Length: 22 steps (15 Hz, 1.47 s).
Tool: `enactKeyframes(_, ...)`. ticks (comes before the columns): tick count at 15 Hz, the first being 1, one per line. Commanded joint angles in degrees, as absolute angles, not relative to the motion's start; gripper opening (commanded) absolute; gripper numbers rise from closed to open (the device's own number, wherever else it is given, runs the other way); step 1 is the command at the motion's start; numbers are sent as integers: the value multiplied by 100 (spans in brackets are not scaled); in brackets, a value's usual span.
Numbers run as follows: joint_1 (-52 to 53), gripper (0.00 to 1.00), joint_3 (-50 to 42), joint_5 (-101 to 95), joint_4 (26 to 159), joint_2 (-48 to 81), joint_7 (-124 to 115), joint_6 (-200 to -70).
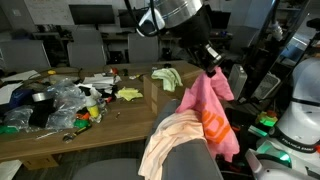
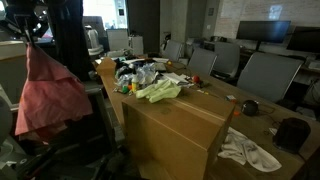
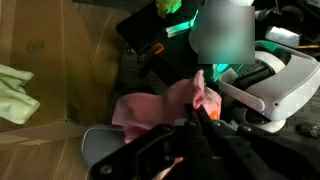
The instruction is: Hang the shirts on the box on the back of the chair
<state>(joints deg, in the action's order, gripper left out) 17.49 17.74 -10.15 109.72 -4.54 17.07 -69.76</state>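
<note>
Office room: rows of grey office chairs [image 2: 265,70] at the back, and a long wooden table [image 1: 70,138] in the foreground.

1. Tool [image 1: 211,62]. Closed tight on the top fold of the pink shirt, with cloth pinched between the jaws. It is raised above the chair, at 12 o'clock of the garment it carries.

2. Pink shirt [image 1: 215,105]. Hangs free from the tool, clear of the box. In an exterior view its lower half falls at 3 o'clock of the chair back. In the wrist view it bunches at centre frame, just above the chair's grey edge.

3. Peach-orange shirt [image 1: 178,135]. Draped over the top of the chair back, touching the pink shirt on its 3 o'clock side.

4. Yellow-green shirt [image 1: 167,77]. Lies crumpled on top of the box, and sits at 9 o'clock in the wrist view.

5. Box [image 2: 170,135]. Plain brown cardboard, set against the table. Whether it rests on the table or the floor cannot be told.

6. Chair [image 1: 195,162]. Grey fabric with a rounded back, at 6 o'clock in an exterior view, below the tool.

7. Clutter [image 1: 55,105]. Plastic bags and small coloured pieces on the table, at 9 o'clock of the yellow-green shirt.

8. White cloth [image 2: 250,152]. Lies loose on the table, at 4 o'clock of the box.
</note>
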Motion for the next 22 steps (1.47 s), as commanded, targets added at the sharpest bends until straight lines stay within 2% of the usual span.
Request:
enactKeyframes(1, 1862, 1, 1912, -1216, 10656, -23, 1390, -7126)
enactKeyframes(10, 2055, 1, 1980, -1750, 10423, 984, 169, -7644)
enactKeyframes(22, 2301, 1, 1665, -2098, 9353, 2241, -1469, -7907)
